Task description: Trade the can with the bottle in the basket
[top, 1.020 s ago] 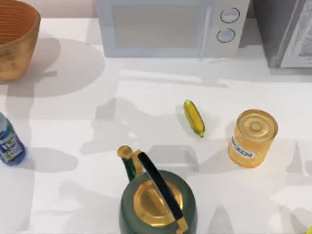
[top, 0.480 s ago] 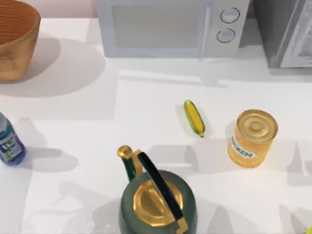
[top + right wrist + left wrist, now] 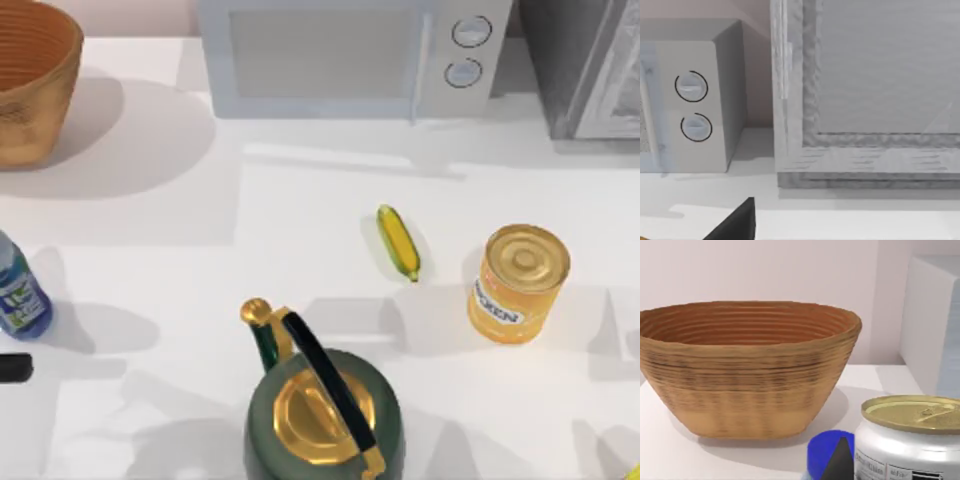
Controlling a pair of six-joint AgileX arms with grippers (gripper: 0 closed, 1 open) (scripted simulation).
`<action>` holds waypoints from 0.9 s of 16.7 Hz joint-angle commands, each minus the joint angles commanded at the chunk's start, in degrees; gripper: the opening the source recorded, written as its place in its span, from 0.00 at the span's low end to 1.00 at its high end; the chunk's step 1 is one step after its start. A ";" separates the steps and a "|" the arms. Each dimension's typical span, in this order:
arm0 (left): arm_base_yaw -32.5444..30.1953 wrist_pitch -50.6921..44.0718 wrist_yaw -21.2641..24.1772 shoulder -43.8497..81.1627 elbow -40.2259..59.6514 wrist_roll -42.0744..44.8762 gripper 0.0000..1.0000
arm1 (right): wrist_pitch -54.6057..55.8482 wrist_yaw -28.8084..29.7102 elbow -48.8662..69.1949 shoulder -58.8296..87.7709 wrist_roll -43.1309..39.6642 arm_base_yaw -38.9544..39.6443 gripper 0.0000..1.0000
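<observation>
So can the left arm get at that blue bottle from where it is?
Not as it is: the left gripper is already holding the white can, though it sits just in front of the blue bottle at the table's left edge, with bare table between them.

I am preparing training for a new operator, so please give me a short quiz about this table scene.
1. True or false: the bottle stands on the table, outside the basket.
2. Which thing lies between the kettle and the microwave? A. corn cob; B. spoon; C. cup.
3. Fill in: in the left wrist view, the small can has a white body and a ___ top.

Key: 1 true; 2 A; 3 gold.
</observation>
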 joint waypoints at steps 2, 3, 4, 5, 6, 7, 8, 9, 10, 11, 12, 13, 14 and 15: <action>-0.01 0.06 0.01 -0.16 -0.16 0.00 0.00 | 0.00 0.00 0.00 0.00 0.00 0.00 1.00; -0.01 0.06 0.01 -0.16 -0.16 0.00 0.00 | 0.00 0.00 0.00 0.00 0.00 0.00 1.00; -0.01 0.06 0.01 -0.16 -0.16 0.00 0.00 | 0.00 0.00 0.00 0.00 0.00 0.00 1.00; 0.16 -0.05 -0.04 0.10 -0.16 0.10 0.00 | 0.00 0.00 0.00 0.00 0.00 0.00 1.00; 0.16 -0.05 -0.04 0.10 -0.16 0.10 0.00 | 0.00 0.00 0.00 0.00 0.00 0.00 1.00; 0.11 0.23 0.15 0.53 0.09 0.13 0.00 | 0.00 0.00 0.00 0.00 0.00 0.00 1.00; -0.02 0.80 0.56 1.39 0.58 0.19 0.00 | 0.00 0.00 0.00 0.00 0.00 0.00 1.00; -0.23 1.67 1.20 2.72 1.34 0.27 0.00 | 0.00 0.00 0.00 0.00 0.00 0.00 1.00; -0.54 2.90 2.14 4.61 2.40 0.40 0.00 | 0.00 0.00 0.00 0.00 0.00 0.00 1.00; -0.96 4.41 3.35 6.96 3.72 0.55 0.00 | 0.00 0.00 0.00 0.00 0.00 0.00 1.00; -1.46 6.16 4.78 9.71 5.23 0.73 0.00 | 0.00 0.00 0.00 0.00 0.00 0.00 1.00; -2.03 8.13 6.42 12.82 6.95 0.92 0.00 | 0.00 0.00 0.00 0.00 0.00 0.00 1.00; -2.68 10.32 8.28 16.34 8.86 1.13 0.00 | 0.00 0.00 0.00 0.00 0.00 0.00 1.00; -3.39 12.72 10.35 20.26 10.97 1.35 0.00 | 0.00 0.00 0.00 0.00 0.00 0.00 1.00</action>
